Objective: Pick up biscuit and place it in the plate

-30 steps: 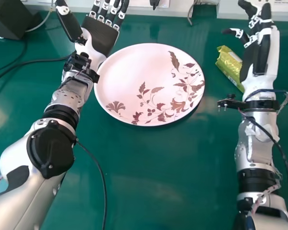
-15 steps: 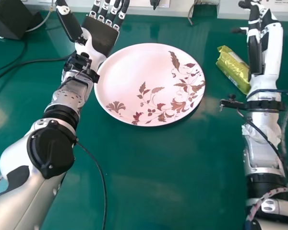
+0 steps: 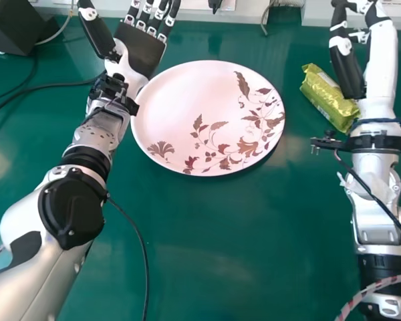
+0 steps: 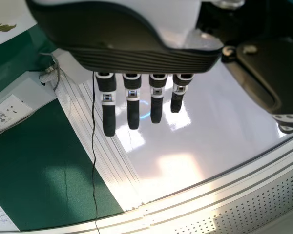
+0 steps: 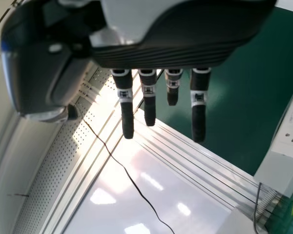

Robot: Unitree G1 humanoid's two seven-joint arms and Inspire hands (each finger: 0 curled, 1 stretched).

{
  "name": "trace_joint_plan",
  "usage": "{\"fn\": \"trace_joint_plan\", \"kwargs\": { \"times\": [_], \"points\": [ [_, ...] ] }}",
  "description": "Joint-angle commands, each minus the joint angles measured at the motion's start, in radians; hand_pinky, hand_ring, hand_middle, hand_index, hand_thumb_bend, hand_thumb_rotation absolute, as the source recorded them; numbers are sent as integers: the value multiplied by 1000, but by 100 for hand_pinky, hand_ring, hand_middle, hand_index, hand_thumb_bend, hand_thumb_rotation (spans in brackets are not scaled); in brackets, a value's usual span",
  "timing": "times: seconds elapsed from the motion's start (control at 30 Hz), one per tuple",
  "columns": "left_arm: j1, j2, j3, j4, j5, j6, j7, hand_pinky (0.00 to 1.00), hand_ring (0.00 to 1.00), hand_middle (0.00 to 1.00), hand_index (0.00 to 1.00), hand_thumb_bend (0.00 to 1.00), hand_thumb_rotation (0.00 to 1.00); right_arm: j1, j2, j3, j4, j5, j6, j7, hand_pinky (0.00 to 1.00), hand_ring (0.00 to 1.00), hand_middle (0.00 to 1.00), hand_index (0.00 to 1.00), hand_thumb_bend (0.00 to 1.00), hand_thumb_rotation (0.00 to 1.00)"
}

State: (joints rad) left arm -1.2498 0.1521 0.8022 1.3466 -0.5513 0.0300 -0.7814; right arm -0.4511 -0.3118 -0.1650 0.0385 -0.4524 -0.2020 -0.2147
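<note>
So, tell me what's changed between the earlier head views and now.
The right robot hand has rolled over and shifted a little to the robot's right, uncovering more of the green biscuit packet. Nothing was taken hold of or let go. The packet, the flower-patterned plate and the left robot hand stayed put.

From where I'm standing, the plate (image 3: 200,120) sits on the table (image 3: 220,261), to the right of the left hand's (image 3: 142,50) fingers and nearer the robot than their tips. The biscuit packet (image 3: 323,97) is right of the plate, just left of the right hand (image 3: 381,63), nearer the robot than its fingertips. A box (image 3: 10,27) lies left of the left hand's fingers.
</note>
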Motion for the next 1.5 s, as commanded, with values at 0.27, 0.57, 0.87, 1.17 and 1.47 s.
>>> {"fn": "trace_joint_plan", "kwargs": {
  "times": [0.27, 0.57, 0.87, 1.17, 1.47],
  "points": [
    [-9, -19, -10, 3, 0, -1, -8, 77, 91, 98, 100, 100, 73, 52, -45, 29, -141, -81, 145, 34, 53, 79, 86, 74, 61, 29],
    [-7, -30, -15, 1, 4, 0, -24, 81, 91, 97, 100, 100, 71, 99, -84, 39, -227, -138, 221, 64, 54, 81, 87, 71, 63, 26],
    [-6, -43, -18, 1, 6, -1, -23, 93, 95, 100, 100, 100, 69, 138, -112, 37, -292, -178, 290, 110, 54, 82, 87, 72, 68, 25],
    [-7, -49, -15, 1, 3, 2, -16, 96, 97, 100, 100, 100, 68, 137, -147, 53, -314, -236, 362, 170, 54, 82, 87, 73, 71, 22],
    [-6, -57, -17, 2, 7, -7, -23, 96, 98, 100, 100, 100, 67, 122, -182, 64, -315, -276, 400, 221, 55, 82, 89, 74, 69, 23]
  ]
}}
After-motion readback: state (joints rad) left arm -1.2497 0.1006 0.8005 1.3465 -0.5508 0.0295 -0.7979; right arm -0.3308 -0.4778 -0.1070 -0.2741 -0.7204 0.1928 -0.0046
